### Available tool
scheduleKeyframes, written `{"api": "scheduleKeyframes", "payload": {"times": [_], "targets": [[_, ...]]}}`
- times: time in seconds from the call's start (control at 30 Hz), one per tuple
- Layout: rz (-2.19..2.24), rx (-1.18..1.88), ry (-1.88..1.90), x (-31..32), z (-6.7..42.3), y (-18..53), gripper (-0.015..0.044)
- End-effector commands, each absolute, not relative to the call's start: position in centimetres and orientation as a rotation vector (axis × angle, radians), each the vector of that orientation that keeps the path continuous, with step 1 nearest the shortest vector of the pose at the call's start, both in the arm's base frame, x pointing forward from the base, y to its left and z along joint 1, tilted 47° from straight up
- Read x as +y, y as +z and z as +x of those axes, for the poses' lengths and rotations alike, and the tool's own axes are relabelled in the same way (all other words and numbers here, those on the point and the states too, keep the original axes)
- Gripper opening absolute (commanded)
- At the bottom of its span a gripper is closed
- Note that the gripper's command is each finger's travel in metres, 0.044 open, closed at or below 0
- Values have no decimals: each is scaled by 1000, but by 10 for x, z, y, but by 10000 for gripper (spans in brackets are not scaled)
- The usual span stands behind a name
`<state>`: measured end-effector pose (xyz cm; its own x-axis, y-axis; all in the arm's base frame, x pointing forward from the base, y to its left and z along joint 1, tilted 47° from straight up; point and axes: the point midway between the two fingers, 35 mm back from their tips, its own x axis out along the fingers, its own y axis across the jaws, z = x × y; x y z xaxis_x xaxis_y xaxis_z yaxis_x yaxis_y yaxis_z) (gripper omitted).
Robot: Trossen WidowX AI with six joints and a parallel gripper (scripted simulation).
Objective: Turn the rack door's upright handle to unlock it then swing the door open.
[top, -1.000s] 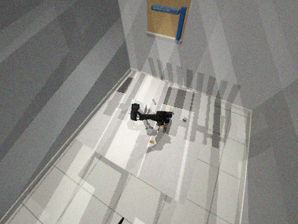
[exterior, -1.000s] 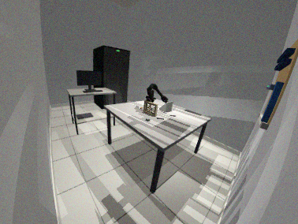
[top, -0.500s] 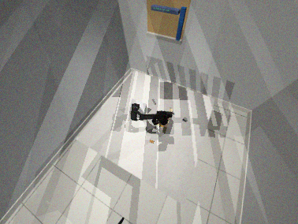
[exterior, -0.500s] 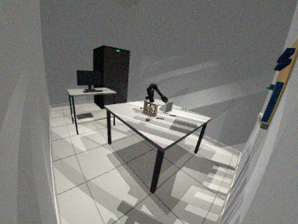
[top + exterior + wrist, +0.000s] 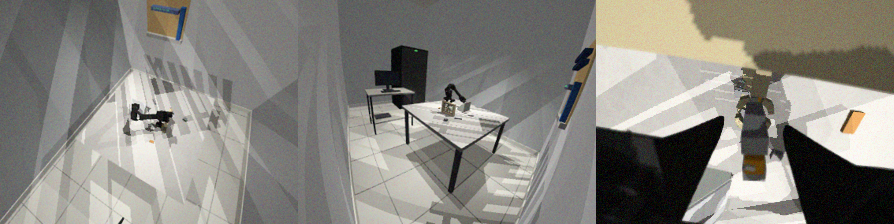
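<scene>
The small tan rack point(image 5: 165, 127) point(image 5: 448, 108) stands on the white table point(image 5: 487, 118). In the wrist view a broad tan panel point(image 5: 646, 25) of it crosses the top; whether this is door or frame I cannot tell. The door handle point(image 5: 755, 132), a dark grey bar with an orange end, shows in the wrist view, lined up between the fingertips with a gap on each side. My gripper point(image 5: 753, 124) point(image 5: 172, 113) point(image 5: 466, 101) is open and holds nothing. Its depth relative to the handle is unclear. The door's opening angle is too small to tell in the top and exterior views.
An orange block point(image 5: 852, 122) point(image 5: 151, 141) lies on the table, to the right in the wrist view. A grey panel-like object point(image 5: 467, 106) stands beside the rack. A small dark object point(image 5: 445, 119) lies in front of the rack in the exterior view.
</scene>
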<state>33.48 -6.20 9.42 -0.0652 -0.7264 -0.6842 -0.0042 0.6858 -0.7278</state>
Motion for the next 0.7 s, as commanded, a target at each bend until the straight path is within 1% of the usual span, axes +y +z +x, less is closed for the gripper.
{"api": "scheduleKeyframes", "payload": {"times": [0.0, 0.33, 0.67], "targets": [[-814, 1633, -469, -62, 335, 94, 286], [-1176, 1775, -57, -62, 335, 94, 286], [-1520, 1844, 404, -62, 335, 94, 286]]}}
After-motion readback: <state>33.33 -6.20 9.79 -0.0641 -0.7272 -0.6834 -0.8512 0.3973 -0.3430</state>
